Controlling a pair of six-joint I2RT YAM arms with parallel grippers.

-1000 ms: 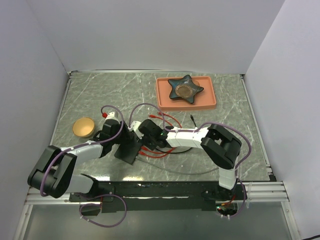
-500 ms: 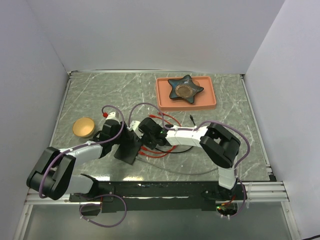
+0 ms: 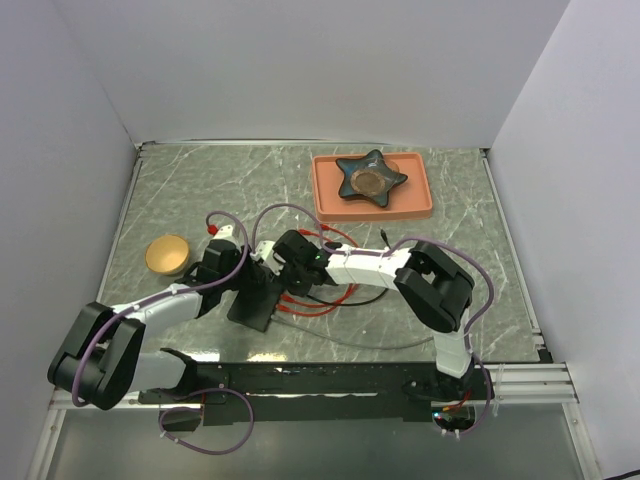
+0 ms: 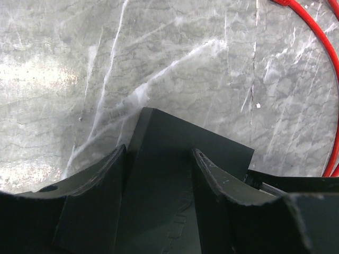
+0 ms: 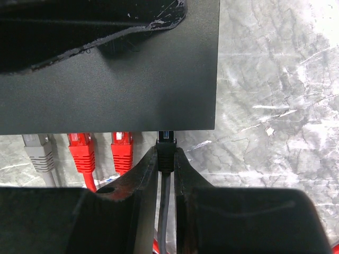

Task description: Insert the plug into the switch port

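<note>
Black plug [image 5: 166, 151], black switch [image 5: 106, 79]: poor contrast, so the right wrist view is doing the work here.

- Right gripper [image 5: 166, 164] is clenching the plug just behind its head, cable trailing back between the fingers. The plug's nose is sitting at the mouth of a port on the switch's socket edge. How deep it is, I cannot tell.
- Two red plugs [image 5: 81, 153] and a grey plug [image 5: 38, 151] are occupying ports further along the same edge. The black one is going in next to the reds, toward the switch's corner.
- Left gripper [image 4: 159, 150] is straddling the switch's edge opposite the sockets, one finger over the top face and the other beside that edge. Bracing is likely, but I cannot tell whether the fingers are actually pressing.

Doing the step well, as I am judging it: keep the plug square to the socket edge, push straight along the cable's line and not sideways into the red neighbour, and have the left arm resisting so the switch is not sliding away. Any tilt probably means jamming at the port's lip.

Containers:
- Peach tray [image 3: 425, 200], well beyond the switch, is holding a dark star dish [image 3: 347, 170] with something round and brownish [image 3: 371, 181] at its centre.
- Tan bowl [image 3: 148, 256], left of the switch, is showing nothing inside from above.
</note>
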